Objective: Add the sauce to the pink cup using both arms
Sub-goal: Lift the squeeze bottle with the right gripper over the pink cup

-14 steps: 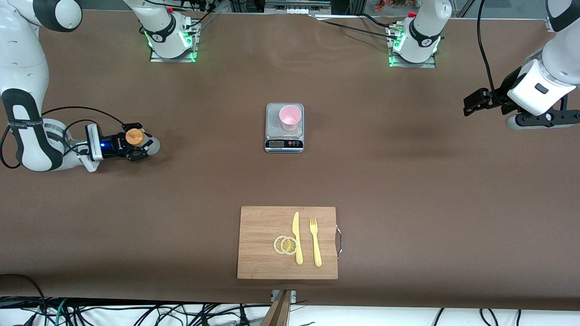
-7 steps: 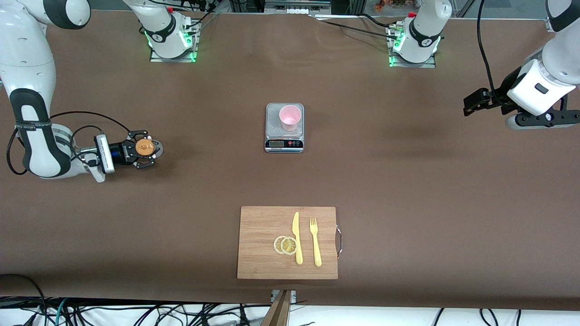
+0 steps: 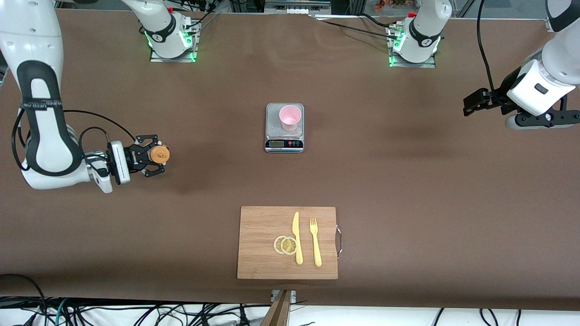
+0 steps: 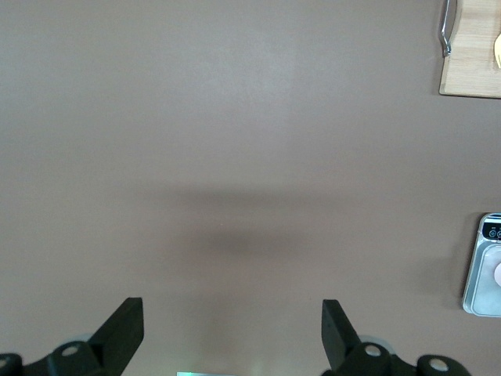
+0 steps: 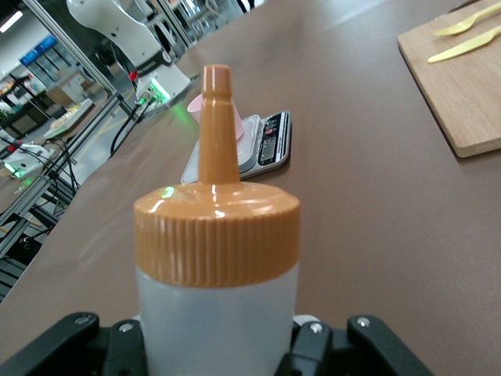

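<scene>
At the middle left of the front view the right gripper is clenched on the sauce bottle, carrying it above the bare brown table toward the pink cup, with the orange cap pointing toward the centre; the right wrist view shows the whitish body seated between the black fingers and the nozzle lined up roughly with the pink cup; that cup stands upright on a small kitchen scale at the upper centre of the front view, farther from the front camera than the wooden cutting board, which carries a yellow knife, a yellow fork and two lemon slices at the lower centre; the left gripper hangs at the upper right of the front view over bare table with its fingers released and wide apart, and that arm waits; the step in hand looks like bringing the bottle to the cup, and doing it well probably means travelling level, well above the scale, so nothing is knocked, stopping with the nozzle over the cup's mouth before tipping, and keeping the grip low on the body so the left gripper has room to steady or squeeze; squeezing early would likely spill on the scale.
</scene>
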